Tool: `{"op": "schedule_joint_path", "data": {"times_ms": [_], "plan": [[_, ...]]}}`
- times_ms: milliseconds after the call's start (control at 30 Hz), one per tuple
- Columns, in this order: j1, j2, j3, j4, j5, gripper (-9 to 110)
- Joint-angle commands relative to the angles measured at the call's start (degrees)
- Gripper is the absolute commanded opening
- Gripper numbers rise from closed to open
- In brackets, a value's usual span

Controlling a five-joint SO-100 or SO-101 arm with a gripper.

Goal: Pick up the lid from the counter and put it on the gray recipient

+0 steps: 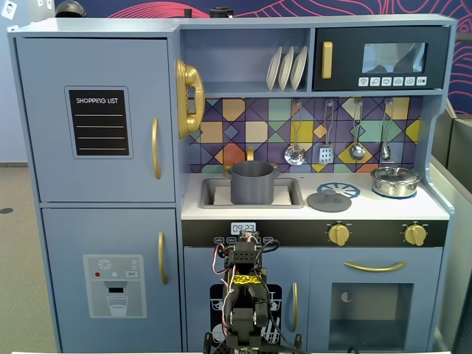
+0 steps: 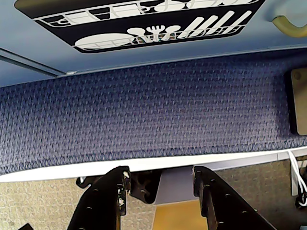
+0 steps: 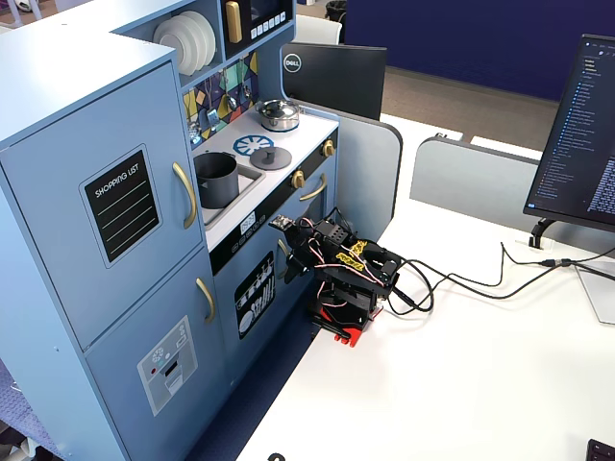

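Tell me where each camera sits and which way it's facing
A fixed view: behind the arm, facing the kitchen front; lid right of gray pot.
Wrist view: on the gripper, aimed low at the dishwasher panel; open fingers show.
A fixed view: high at the side, whole arm shows.
Both fixed views share pot, lid, arm.

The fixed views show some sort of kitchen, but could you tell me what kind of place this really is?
Probably an office or lab: a blue toy play kitchen stands against a white desk with a Dell monitor behind it.
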Motion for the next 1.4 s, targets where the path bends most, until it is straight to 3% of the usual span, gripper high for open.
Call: {"op": "schedule_joint_path", "data": {"times_ms": [0, 367, 433, 533, 700, 900, 1033, 1233, 1367], "plan": [[1.0, -0.4, 1.0, 9.8, 1.9, 8], [2.1, -0.4, 1.1, 9.8, 1.8, 8], [1.8, -0.3, 1.1, 9.8, 2.0, 12], [2.0, -2.6, -0.4, 6.5, 2.3, 2], [4.8, -17.4, -23.5, 2.9, 2.5, 1], [12.0, -32.1, -56.1, 0.9, -4.9, 0], [18.5, -33.3, -62.3, -13.7, -0.7, 0], [26.1, -30.4, -53.0, -41.2, -1.0, 0], [28.2, -31.0, -42.4, -63.8, -0.6, 8]]}}
